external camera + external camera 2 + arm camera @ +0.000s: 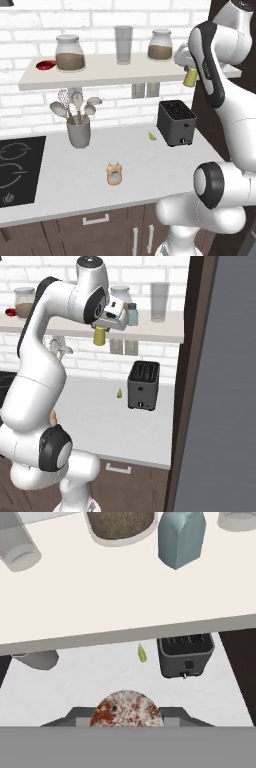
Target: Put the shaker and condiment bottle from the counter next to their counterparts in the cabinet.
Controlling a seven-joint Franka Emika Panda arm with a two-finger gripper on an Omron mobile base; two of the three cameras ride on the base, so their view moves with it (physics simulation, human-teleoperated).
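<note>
Hand view: blue-grey shaker [181, 538] beside brown-filled jar [120, 524] on cabinet [100, 607]

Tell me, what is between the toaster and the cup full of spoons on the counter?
In the left base view, a little green thing lies on the counter between the toaster and the spoon cup, close to the toaster.

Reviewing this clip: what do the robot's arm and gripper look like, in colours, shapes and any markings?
The arm is made of glossy white, rounded shell segments with dark grey to black joint bands and round black caps at the joints. It rises from a white rounded base. The gripper has a boxy white hand body with small dark patches; the hand view shows two small dark finger tips. No cables or readable markings are visible.
</note>
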